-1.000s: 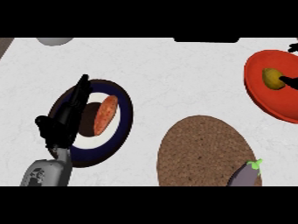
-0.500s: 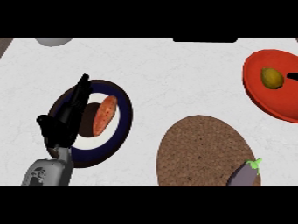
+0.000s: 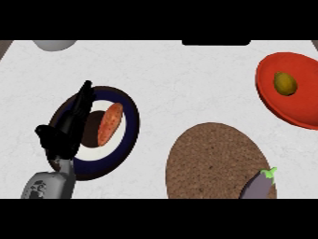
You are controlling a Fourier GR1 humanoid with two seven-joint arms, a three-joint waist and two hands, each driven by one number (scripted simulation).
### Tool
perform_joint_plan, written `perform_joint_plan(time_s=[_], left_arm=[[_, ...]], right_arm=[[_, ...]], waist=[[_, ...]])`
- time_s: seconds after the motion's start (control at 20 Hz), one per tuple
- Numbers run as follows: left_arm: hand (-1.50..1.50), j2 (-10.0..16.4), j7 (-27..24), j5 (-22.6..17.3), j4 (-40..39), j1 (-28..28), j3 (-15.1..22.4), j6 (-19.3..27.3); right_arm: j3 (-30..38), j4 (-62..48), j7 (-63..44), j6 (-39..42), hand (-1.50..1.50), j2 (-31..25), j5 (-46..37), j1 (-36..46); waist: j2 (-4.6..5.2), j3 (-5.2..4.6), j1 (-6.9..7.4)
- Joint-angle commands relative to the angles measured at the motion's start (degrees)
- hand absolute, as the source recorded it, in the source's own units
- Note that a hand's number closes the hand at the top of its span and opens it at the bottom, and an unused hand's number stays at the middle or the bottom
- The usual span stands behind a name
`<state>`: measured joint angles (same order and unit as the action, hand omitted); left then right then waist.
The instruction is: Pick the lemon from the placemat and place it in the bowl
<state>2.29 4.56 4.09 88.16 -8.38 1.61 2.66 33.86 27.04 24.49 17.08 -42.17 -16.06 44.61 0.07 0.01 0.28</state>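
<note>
Nearest us, the left hand [image 3: 59,139] rests over the navy-rimmed plate [image 3: 132,133] and its orange food [image 3: 109,123], fingers straight, holding nothing. An eggplant [image 3: 258,186] sits on the placemat [image 3: 210,158]. Farther off, the lemon [image 3: 285,82] lies in the red bowl [image 3: 306,116]. The right hand, over the bowl a second ago, has left view. We judge the placement done; nothing obstructs.

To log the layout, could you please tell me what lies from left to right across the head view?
Left hand → dark-rimmed plate → brown placemat → red bowl holding the lemon. The eggplant overlaps the placemat, so it is left out.
</note>
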Motion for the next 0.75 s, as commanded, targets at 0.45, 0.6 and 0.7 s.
perform_joint_plan(time_s=[0.45, 0.6, 0.7], left_arm=[[0.0, -0.65, -3.45, 0.25, -2.97, -0.08, -0.13, -0.26], [0.0, 1.13, 0.19, -1.08, 3.75, 3.3, -0.38, -1.9], [0.0, -0.95, 3.09, 1.05, 3.1, 0.01, 1.47, 0.57]], right_arm=[[1.6, -5.92, 9.65, 17.93, -1.5, -8.63, 5.93, -9.41], [0.7, -3.66, 8.46, 18.75, -1.5, -8.95, 6.95, -10.47], [0.03, -5.2, 11.06, 17.13, -1.5, -6.61, 6.72, -11.36]], waist=[[0.2, 0.06, 0.22], [-0.01, 0.03, 0.3], [0.09, 0.06, 0.28]])
